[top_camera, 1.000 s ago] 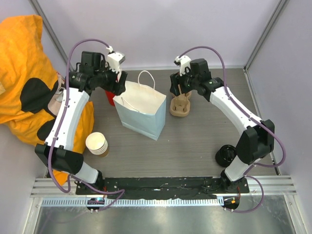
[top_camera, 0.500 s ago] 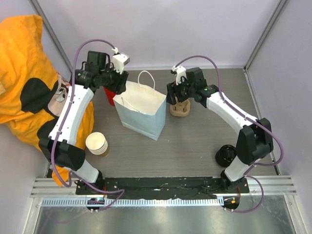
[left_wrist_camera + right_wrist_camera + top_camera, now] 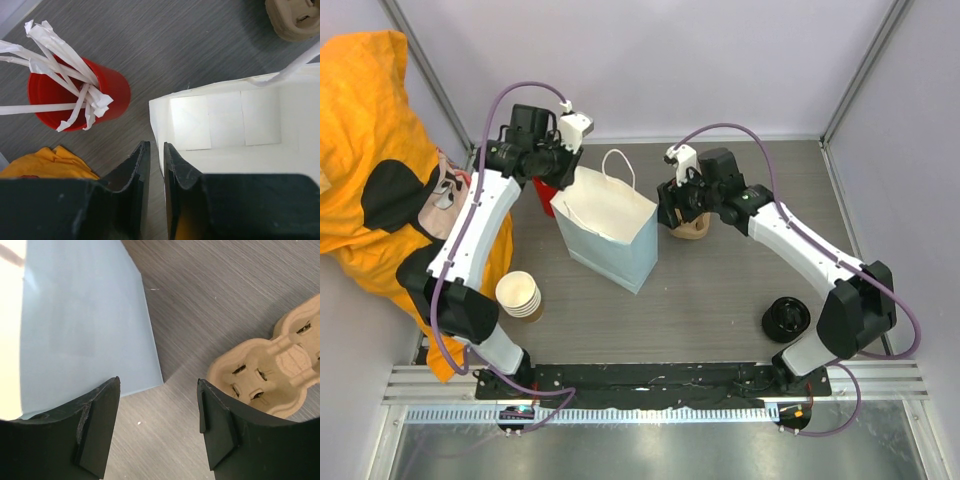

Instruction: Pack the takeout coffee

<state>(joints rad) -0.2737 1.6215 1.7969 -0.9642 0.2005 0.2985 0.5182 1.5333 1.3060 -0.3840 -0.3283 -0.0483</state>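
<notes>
Left fingers [image 3: 172, 162]: black, drawn close with only a narrow slit between them. The near corner of the bag's rim runs down into that slit, against the inner face of one finger. Whether the paper is actually pinched cannot be told.

Right fingers [image 3: 100, 425]: black, standing wide apart and holding nothing, with bare surface between their tips.

Takeout coffee: not made out in any of the three views, so its look and place cannot be told.

Pale blue paper bag with white lining and white loop handles [image 3: 610, 240]: upright with its mouth open, just beyond the left fingers. One blue side wall stands just beside one right finger. The inside that shows is white creased paper.

Tan moulded-pulp cup carrier [image 3: 280, 365]: flat on the surface, just beside the other right finger.

Red plastic cup of white paper-wrapped straws [image 3: 75, 100]: upright, beyond the left fingers, near the bag but apart from it.

Stack of lidless cream-rimmed paper cups [image 3: 520, 295]: well apart from both pairs of fingers.

Round black lids [image 3: 787, 318]: well to the right of the right fingers and nearer the robot's base.

Grey wood-grain surface [image 3: 720, 290]: carries all of the above.
</notes>
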